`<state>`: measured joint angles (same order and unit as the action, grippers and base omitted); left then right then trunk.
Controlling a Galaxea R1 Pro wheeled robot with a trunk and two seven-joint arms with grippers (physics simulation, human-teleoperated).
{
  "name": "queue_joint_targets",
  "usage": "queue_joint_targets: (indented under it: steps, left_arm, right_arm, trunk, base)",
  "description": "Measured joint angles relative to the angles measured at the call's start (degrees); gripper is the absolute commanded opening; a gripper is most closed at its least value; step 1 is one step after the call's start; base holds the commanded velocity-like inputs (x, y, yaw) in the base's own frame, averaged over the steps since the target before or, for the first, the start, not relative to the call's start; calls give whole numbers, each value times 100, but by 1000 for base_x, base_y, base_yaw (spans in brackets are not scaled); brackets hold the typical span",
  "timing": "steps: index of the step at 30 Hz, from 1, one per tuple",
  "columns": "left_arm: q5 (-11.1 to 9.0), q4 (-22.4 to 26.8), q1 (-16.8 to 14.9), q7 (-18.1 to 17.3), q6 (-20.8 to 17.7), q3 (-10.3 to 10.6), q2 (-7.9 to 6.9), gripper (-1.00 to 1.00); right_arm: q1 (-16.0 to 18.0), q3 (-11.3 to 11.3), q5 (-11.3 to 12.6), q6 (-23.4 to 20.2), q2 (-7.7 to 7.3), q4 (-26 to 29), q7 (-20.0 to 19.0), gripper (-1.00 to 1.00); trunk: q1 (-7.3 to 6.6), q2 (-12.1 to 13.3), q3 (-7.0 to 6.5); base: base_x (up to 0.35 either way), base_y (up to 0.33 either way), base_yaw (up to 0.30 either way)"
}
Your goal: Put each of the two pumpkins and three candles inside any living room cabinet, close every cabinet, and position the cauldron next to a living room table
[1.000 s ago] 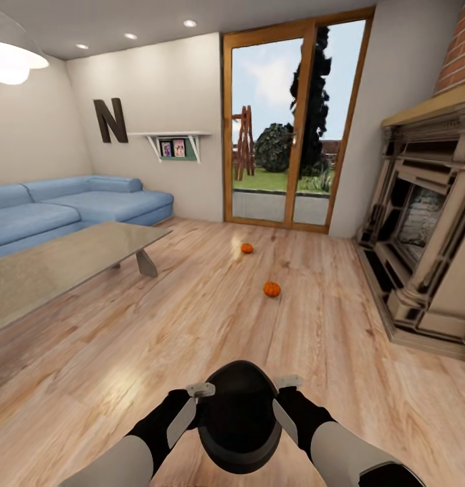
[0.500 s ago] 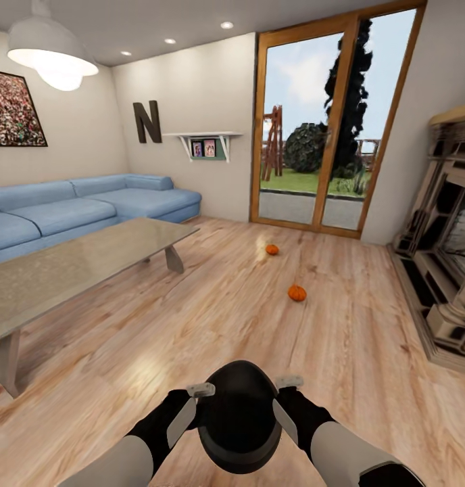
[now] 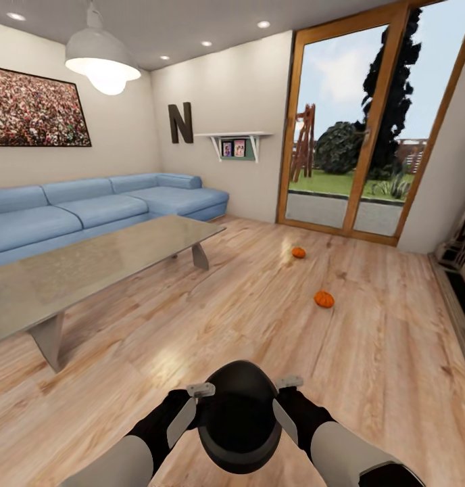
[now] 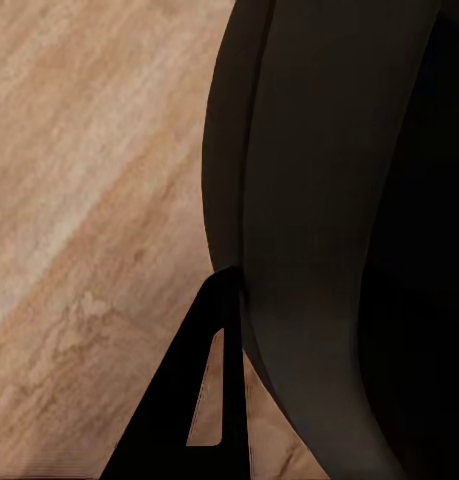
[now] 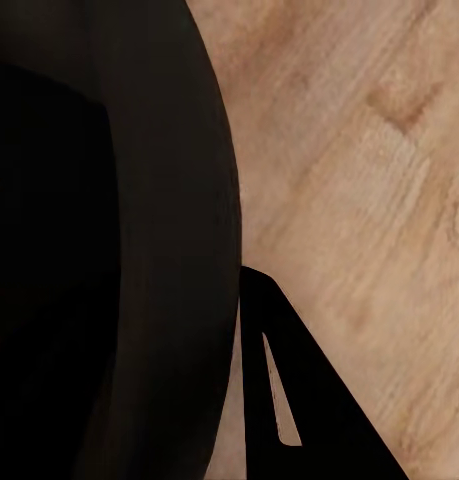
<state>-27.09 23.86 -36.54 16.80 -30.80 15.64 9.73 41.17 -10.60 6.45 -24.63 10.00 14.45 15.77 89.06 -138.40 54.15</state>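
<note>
Held black cauldron between both claws at chest level — left claw pressed on its left flank, right claw on right flank; each clamped against cauldron wall, fingers either side of rim. Bench ahead-left, grey glossy top, well apart. Two pumpkins on wooden floor ahead-right, one nearer glass door. Judged step: carrying cauldron toward bench. Advised: keep squeeze even on both sides, approach bench leg slowly, lower level — release both together.
</note>
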Motion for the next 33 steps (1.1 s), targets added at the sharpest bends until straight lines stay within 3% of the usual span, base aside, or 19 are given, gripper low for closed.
queue_joint_targets:
  steps: [33]
  left_arm:
    - [36,-1,0,-13,-5,-60,8,-100]
  right_arm:
    - [0,6,-20,-27,0,21,0,-100]
  trunk:
    - [0,0,0]
  base:
    - [0,0,268]
